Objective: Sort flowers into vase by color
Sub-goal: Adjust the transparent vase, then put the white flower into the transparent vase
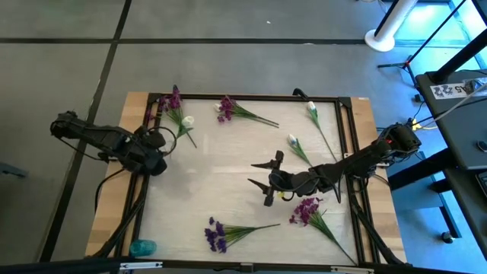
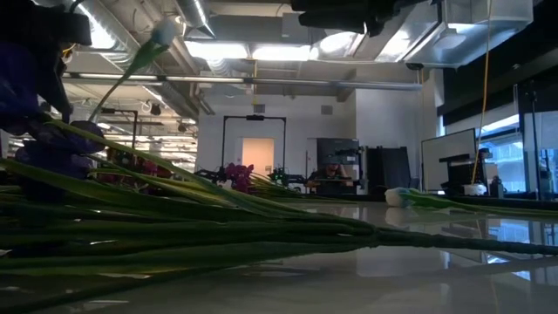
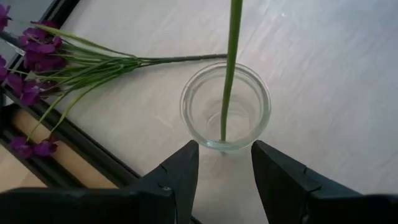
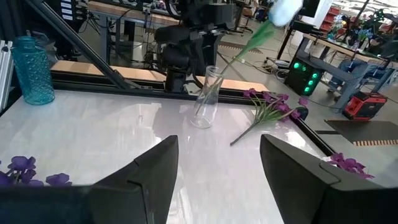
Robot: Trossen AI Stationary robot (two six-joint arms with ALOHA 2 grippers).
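Note:
A clear glass vase [image 3: 249, 79] stands tilted near the table's left edge, base on the table. One white-budded flower [image 4: 285, 9] stands in it, its stem [image 3: 231, 56] leaning on the rim. My left gripper [image 3: 224, 155] is at the vase's rim. My right gripper [image 4: 217, 168] hovers open and empty at mid-table [image 1: 264, 181]. Loose flowers lie flat: purple ones [image 1: 173, 100] [image 1: 226, 108] at the far side, white ones [image 1: 312, 110] [image 1: 293, 141] at the right, purple ones [image 1: 307, 209] [image 1: 217, 234] near the front. My left gripper has the clear vase at the near side of its rim [image 3: 214, 148], one fingertip [image 3: 186, 158] on either side. The fingers slant down from the table's left. The vase leans over with its base [image 4: 200, 122] on the table; my fingers hide the exact contact.
A teal ribbed vase [image 4: 28, 68] stands at the near left corner [image 1: 142, 247]. A black frame [image 1: 243, 97] runs around the white mat. Bare mat lies between the two grippers.

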